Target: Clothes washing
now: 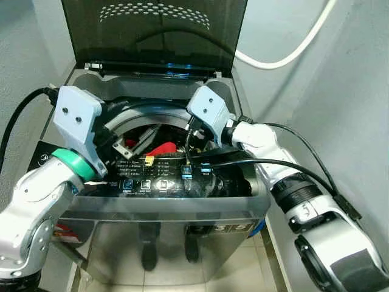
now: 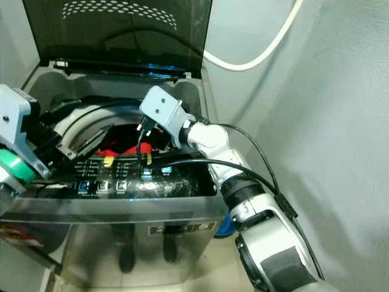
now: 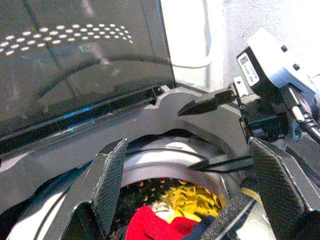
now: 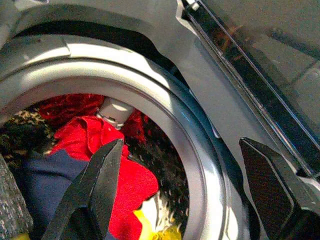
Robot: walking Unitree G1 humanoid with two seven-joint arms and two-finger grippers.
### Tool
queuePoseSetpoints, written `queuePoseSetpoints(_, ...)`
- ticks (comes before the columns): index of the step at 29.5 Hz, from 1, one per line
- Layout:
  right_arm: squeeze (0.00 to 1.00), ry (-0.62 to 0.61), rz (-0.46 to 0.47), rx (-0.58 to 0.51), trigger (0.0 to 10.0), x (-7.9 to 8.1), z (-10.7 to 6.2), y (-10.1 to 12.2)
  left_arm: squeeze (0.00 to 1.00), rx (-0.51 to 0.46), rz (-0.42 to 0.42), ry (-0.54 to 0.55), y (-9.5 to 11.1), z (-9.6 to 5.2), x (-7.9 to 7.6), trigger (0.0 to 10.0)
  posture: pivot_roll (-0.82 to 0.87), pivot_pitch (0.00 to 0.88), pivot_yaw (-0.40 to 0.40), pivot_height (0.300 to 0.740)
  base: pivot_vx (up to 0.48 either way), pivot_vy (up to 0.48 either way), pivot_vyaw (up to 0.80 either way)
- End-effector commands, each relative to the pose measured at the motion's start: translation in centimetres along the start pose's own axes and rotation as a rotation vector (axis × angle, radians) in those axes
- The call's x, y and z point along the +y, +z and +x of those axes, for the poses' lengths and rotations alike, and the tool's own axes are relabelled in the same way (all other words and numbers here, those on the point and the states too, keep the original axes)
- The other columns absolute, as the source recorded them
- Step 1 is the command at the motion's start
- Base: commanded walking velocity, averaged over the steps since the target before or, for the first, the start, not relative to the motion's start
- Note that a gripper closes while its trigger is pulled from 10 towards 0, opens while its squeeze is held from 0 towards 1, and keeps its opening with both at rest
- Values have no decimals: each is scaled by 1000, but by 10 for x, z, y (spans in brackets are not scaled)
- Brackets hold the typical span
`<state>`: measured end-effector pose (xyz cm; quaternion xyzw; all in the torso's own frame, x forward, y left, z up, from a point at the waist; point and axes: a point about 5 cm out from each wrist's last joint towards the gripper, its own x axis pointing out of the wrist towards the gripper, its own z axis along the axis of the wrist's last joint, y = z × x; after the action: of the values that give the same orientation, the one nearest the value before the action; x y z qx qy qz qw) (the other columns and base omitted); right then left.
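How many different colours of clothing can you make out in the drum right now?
3, all inside the washing machine drum: a red garment in the middle, a dark blue garment beside it, and a yellow piece at the red one's edge. More may lie hidden underneath.

Raised lid [image 1: 152, 30] (upright) leaves drum mouth [image 4: 165, 115] open.

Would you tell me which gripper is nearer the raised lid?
Neither clearly. The right gripper hangs over the drum's back, toward the lid; the left gripper is over the drum's back-left.
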<state>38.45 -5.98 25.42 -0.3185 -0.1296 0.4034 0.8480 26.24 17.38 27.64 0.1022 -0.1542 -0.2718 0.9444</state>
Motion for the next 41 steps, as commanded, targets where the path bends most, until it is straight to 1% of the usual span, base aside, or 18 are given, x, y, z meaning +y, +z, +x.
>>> queuePoseSetpoints(1, 0, 20, 0, 26, 10000, -2, -9, -8, 0, 22, -17, -59, 0, -3, -9, 10000, 134, 37, 18, 733, 0, 0, 0)
queuePoseSetpoints(3, 0, 20, 0, 26, 10000, -2, -9, -8, 0, 22, -17, -59, 0, -3, -9, 10000, 134, 37, 18, 733, 0, 0, 0)
queuePoseSetpoints(4, 0, 22, 9, 2, 10000, -11, -21, -5, 0, 25, -17, -64, 0, -4, -10, 10000, 145, 43, 20, 733, 0, 0, 0)
queuePoseSetpoints(7, 0, 5, 31, -36, 10000, -17, -27, -1, 0, 24, -18, -63, 0, -3, -10, 10000, 145, 43, 20, 733, 0, 0, 0)
queuePoseSetpoints(10, 0, -206, 112, -280, 10000, -52, -52, 31, 0, 11, -29, -58, 2, 0, -12, 10000, 146, 47, 24, 733, 0, 0, 0)
queuePoseSetpoints(12, 0, -206, 112, -280, 10000, -52, -52, 31, 0, 11, -29, -58, 2, 0, -12, 10000, 146, 47, 24, 733, 0, 0, 0)
queuePoseSetpoints(13, 0, -304, 144, -359, 10000, -62, -63, 40, 0, 4, -31, -51, 3, 2, -12, 10000, 144, 45, 28, 733, 0, 0, 0)
queuePoseSetpoints(14, 0, -304, 144, -359, 10000, -62, -63, 40, 0, 4, -31, -51, 3, 2, -12, 10000, 144, 45, 28, 733, 0, 0, 0)
queuePoseSetpoints(17, 0, -521, 227, -450, 10000, -70, -83, 44, 0, -9, -29, -1, 4, 8, -7, 10000, 139, 41, 34, 733, 0, 0, 0)
queuePoseSetpoints(18, 0, -600, 242, -455, 10000, -68, -90, 41, 0, -16, -25, 34, 4, 11, -4, 10000, 139, 39, 35, 733, 0, 0, 0)
queuePoseSetpoints(22, 0, -679, 289, -439, 10000, -60, -95, 33, 0, -26, -21, 95, 4, 14, 2, 10000, 137, 30, 35, 733, 0, 0, 0)
queuePoseSetpoints(24, 0, -830, 399, -355, 10000, -31, -104, 8, 0, -52, -10, 259, 5, 23, 19, 10000, 140, 16, 29, 733, 0, 0, 0)
queuePoseSetpoints(26, 0, -830, 399, -355, 10000, -31, -104, 8, 0, -52, -10, 259, 5, 23, 19, 10000, 140, 16, 29, 733, 0, 0, 0)
queuePoseSetpoints(27, 0, -904, 467, -294, 10000, -16, -108, -8, 0, -62, -5, 331, 4, 27, 26, 10000, 140, 16, 29, 733, 0, 0, 0)
queuePoseSetpoints(29, 0, -904, 467, -294, 10000, -16, -108, -8, 0, -62, -5, 331, 4, 27, 26, 10000, 140, 16, 29, 733, 0, 0, 0)
queuePoseSetpoints(30, 0, -962, 527, -236, 10000, -1, -111, -22, 0, -72, -1, 387, 3, 32, 31, 10000, 136, 14, 26, 733, 0, 0, 0)
queuePoseSetpoints(32, 0, -980, 558, -190, 10000, 9, -113, -34, 0, -73, 11, 419, -1, 39, 33, 10000, 112, 0, 36, 733, 0, 0, 0)
queuePoseSetpoints(41, 0, -961, 569, -176, 10000, 10, -110, -41, 0, -57, 9, 442, -10, 46, 32, 10000, 100, 0, 23, 733, 0, 0, 0)
